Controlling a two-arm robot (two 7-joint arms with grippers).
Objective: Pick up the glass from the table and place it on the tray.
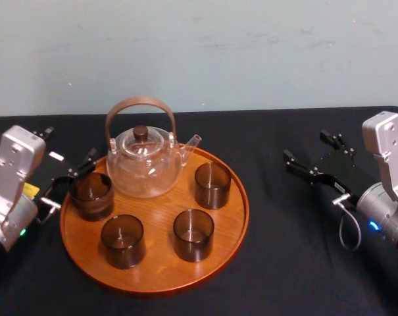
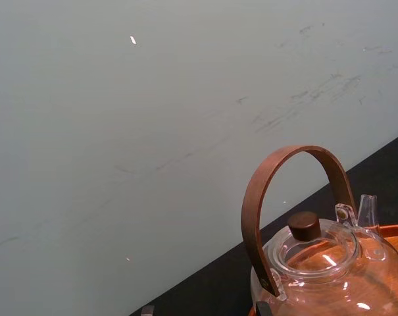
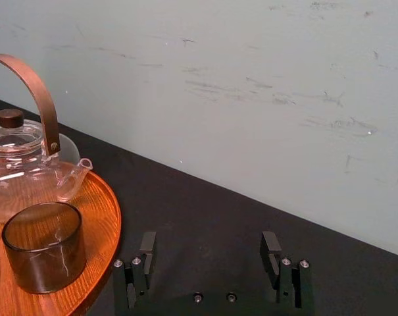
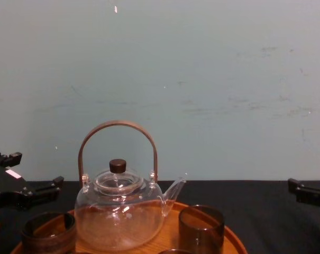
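**Head view.** You had the tray (image 1: 220, 260) at the middle of the black table (image 1: 297, 263). The glass (image 1: 91, 195) stood upright on the tray at 10 o'clock, just beside the teapot (image 1: 146, 161) at 12. A second glass (image 1: 122, 240) stood at 8 o'clock, a third glass (image 1: 193, 234) at 4 and a fourth glass (image 1: 212, 185) at 2. Your left gripper (image 1: 70, 181) sat just off the tray's 10 o'clock rim, jaws wide and gripping nothing. I could not tell whether a finger touched the glass. Your right gripper (image 1: 306, 146) hung well off at 3 o'clock, jaws wide and empty.

**Left wrist view.** The teapot (image 2: 317, 263) stood on the tray (image 2: 396, 230).

**Right wrist view.** The right gripper (image 3: 208, 253) was spread wide over bare table (image 3: 205, 197). The fourth glass (image 3: 44, 243) stood on the tray (image 3: 103, 210).

**Chest view.** The left gripper (image 4: 39, 168) was at the glass's (image 4: 48, 233) 10 o'clock, jaws wide.
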